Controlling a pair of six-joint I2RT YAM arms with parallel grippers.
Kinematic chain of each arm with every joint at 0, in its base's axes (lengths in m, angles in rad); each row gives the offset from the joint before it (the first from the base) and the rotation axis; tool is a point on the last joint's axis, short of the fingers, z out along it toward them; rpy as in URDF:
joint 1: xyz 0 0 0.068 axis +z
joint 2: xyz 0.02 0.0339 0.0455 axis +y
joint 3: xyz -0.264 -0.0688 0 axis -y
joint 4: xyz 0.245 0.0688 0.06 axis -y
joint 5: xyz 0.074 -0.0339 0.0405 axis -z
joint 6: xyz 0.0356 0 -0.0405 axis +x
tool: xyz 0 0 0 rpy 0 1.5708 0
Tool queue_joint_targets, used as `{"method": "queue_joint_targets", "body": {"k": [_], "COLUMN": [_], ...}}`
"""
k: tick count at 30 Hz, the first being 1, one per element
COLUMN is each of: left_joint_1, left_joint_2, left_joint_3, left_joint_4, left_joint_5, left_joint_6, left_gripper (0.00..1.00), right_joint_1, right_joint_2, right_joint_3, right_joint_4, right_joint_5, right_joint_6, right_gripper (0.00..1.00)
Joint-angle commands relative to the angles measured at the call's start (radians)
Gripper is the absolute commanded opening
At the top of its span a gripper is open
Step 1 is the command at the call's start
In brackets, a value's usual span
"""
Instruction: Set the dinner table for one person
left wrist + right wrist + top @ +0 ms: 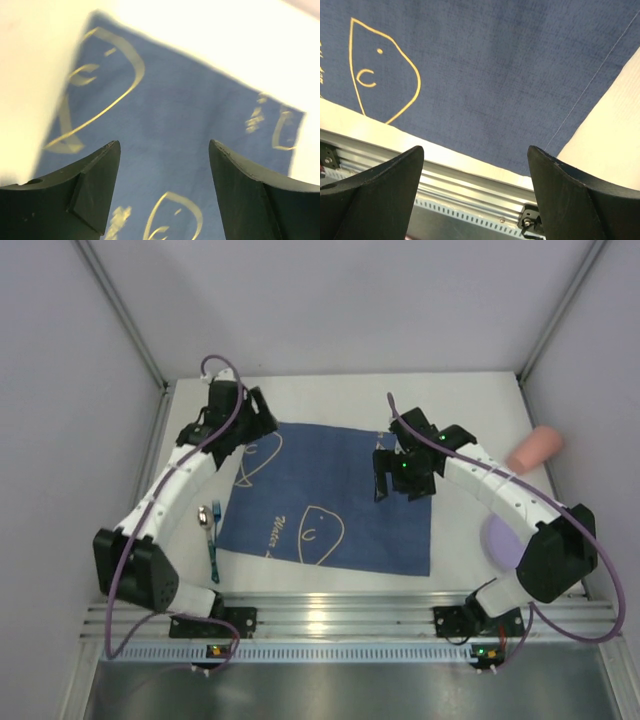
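Your blue whale mat [340,490] lies flat in the middle of the dinner table [470,400] — a base, I'd judge, for the lilac plate [497,540] and cutlery [212,530] waiting beside it. Left gripper [165,150] and right gripper [475,155] hover over it — jaws apart, empty.

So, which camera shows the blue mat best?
The top external view: nearly the whole mat shows there, with its shape and place. The left wrist view shows only a blurred part with cream outlines. The right wrist view shows a sharper part, with one outline and the edge near the rail.
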Motion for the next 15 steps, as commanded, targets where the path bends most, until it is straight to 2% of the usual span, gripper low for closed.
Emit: {"method": "queue_joint_targets", "body": {"k": [1, 3, 5, 8, 10, 12, 15], "left_joint_1": [0.027, 0.052, 0.098, 0.110, 0.171, 0.262, 0.340], "left_joint_2": [-0.146, -0.265, -0.375, -0.469, -0.464, -0.407, -0.321], "left_joint_3": [-0.231, -0.407, -0.503, -0.529, -0.505, -0.506, -0.499], "left_joint_4": [-0.310, -0.287, -0.269, -0.226, -0.257, -0.276, -0.285], "left_joint_5": [-0.178, -0.160, -0.097, -0.113, -0.142, -0.130, -0.078], "left_joint_6": [0.021, 0.016, 0.031, 0.035, 0.012, 0.030, 0.065], "left_gripper": [0.76, 0.71, 0.70, 0.73, 0.75, 0.75, 0.73], "right_joint_1": [-0.007, -0.005, -0.005, -0.005, -0.005, -0.005, -0.005], "right_joint_2": [-0.042, -0.034, -0.022, -0.016, -0.010, -0.010, -0.017], "right_joint_3": [-0.032, -0.041, -0.044, -0.024, -0.011, -0.004, -0.010], "right_joint_4": [0.040, 0.056, 0.060, 0.060, 0.057, 0.051, 0.046], "right_joint_5": [-0.026, -0.050, -0.069, -0.080, -0.084, -0.086, -0.081], "right_joint_6": [-0.007, -0.004, -0.007, -0.013, -0.021, -0.027, -0.032], "right_gripper": [0.85, 0.85, 0.85, 0.85, 0.86, 0.86, 0.86]}}
